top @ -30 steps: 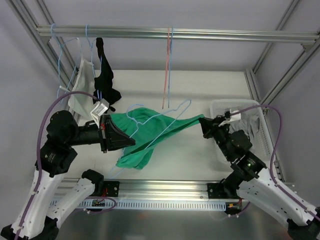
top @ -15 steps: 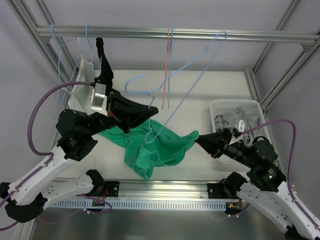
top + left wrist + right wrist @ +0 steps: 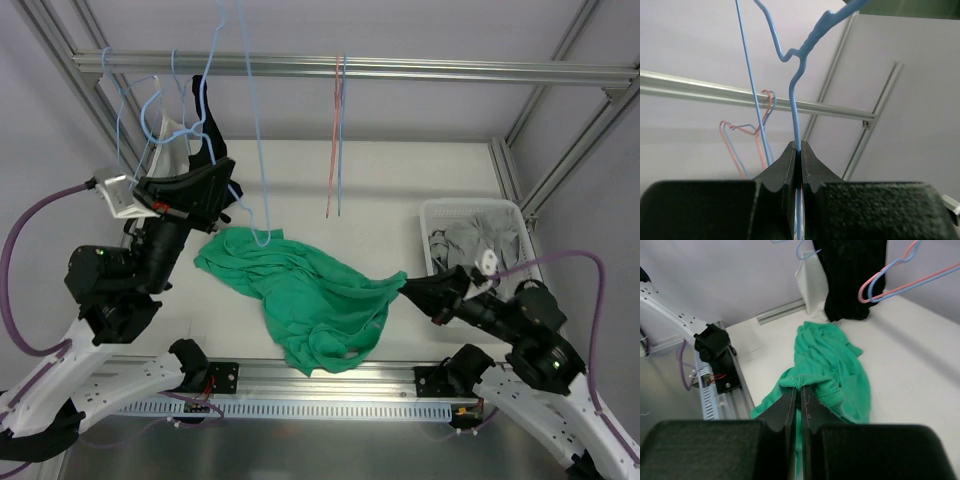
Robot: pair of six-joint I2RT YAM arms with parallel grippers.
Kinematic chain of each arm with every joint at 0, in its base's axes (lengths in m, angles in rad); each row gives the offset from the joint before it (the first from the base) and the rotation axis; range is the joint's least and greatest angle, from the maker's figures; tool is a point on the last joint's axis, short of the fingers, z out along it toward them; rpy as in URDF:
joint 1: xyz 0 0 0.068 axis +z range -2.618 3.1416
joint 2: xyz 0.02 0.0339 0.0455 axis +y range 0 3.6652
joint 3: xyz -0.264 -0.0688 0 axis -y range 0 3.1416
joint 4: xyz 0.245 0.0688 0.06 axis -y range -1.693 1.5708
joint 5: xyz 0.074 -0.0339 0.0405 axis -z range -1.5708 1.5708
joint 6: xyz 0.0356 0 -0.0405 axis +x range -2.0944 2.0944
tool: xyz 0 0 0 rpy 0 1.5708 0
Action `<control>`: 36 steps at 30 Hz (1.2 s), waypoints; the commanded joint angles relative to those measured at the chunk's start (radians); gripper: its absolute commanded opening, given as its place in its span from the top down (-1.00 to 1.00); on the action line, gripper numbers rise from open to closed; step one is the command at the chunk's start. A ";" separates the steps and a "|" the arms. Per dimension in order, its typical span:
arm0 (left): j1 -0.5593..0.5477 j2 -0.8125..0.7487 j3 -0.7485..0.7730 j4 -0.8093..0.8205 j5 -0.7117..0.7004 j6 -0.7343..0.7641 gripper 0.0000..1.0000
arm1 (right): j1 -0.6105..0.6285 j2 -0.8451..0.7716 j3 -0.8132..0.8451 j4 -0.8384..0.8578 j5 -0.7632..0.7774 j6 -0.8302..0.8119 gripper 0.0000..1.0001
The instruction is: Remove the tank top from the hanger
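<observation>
The green tank top (image 3: pixel 310 295) lies crumpled on the white table, spread from centre left to the near middle. My right gripper (image 3: pixel 405 285) is shut on its right edge; the right wrist view shows a fold of green cloth (image 3: pixel 835 365) pinched at the gripper's tip (image 3: pixel 801 389). My left gripper (image 3: pixel 222 168) is raised at the left and shut on the light blue wire hanger (image 3: pixel 252 120). The hanger stands nearly upright and runs out of the top of the view. Its lower end hangs in the air above the tank top's far left part, not touching it. The left wrist view shows the hanger (image 3: pixel 794 107) clamped in the left gripper (image 3: pixel 801 150).
A metal rail (image 3: pixel 400 68) crosses the back, with a red and a blue hanger (image 3: pixel 335 140) hanging mid-rail and a black garment (image 3: pixel 210 140) and a white one (image 3: pixel 165 150) at its left end. A white basket (image 3: pixel 432 215) holding grey clothes stands at the right.
My left gripper swung the hanger up and to the left until it stood upright. The tank top came down onto the table. My right gripper drew back to the near right, still holding the cloth.
</observation>
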 commanded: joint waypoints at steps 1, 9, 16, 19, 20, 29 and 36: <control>-0.007 -0.118 -0.070 -0.121 -0.174 -0.031 1.00 | 0.002 0.211 -0.036 0.187 -0.135 0.078 0.99; -0.007 -0.250 -0.110 -0.431 -0.309 -0.106 1.00 | 0.115 0.613 -0.036 0.396 0.004 0.115 0.02; -0.007 -0.147 -0.010 -0.658 -0.246 -0.160 1.00 | 0.134 0.617 -0.036 0.381 0.141 0.123 -0.92; -0.007 -0.077 0.025 -0.723 -0.190 -0.178 1.00 | 0.134 0.548 -0.057 0.350 0.205 0.114 -0.99; -0.007 -0.058 0.040 -0.733 -0.179 -0.180 1.00 | 0.134 0.514 -0.062 0.335 0.223 0.112 -0.99; -0.007 0.259 0.360 -0.855 -0.154 -0.100 1.00 | 0.132 0.417 -0.088 0.275 0.247 0.111 -0.99; 0.099 0.607 0.692 -0.921 -0.036 -0.074 1.00 | 0.134 0.345 -0.111 0.232 0.253 0.123 -0.99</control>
